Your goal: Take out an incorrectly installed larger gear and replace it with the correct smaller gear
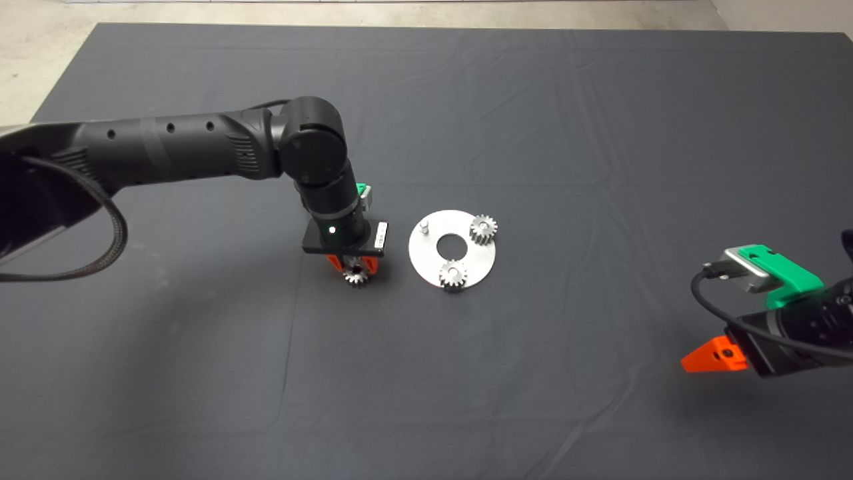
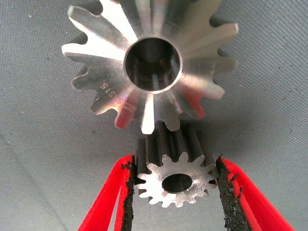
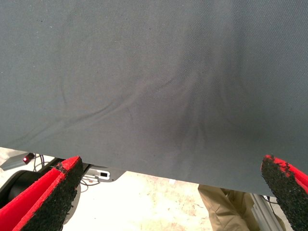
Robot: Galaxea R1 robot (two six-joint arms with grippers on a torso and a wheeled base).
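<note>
In the left wrist view the smaller gear [image 2: 175, 183], shiny with a round hole, sits between the black pads [image 2: 129, 192] of my left gripper [image 2: 174, 166], which is shut on it from both sides. Just beyond it the larger gear [image 2: 151, 65] lies flat on the mat, almost touching it. From the head view the left gripper [image 1: 352, 267] stands left of the silver plate [image 1: 426, 263], and only one gear [image 1: 357, 277] peeks out under its fingers. The plate carries two small gears [image 1: 483, 229] [image 1: 453, 274] and one bare peg [image 1: 424, 229].
My right gripper [image 1: 716, 357] waits open at the lower right, over the mat's edge [image 3: 159, 168]. Its wrist view shows floor, cables and a person's leg [image 3: 226, 207] beyond the mat. Wrinkled dark mat [image 1: 533, 400] surrounds the plate.
</note>
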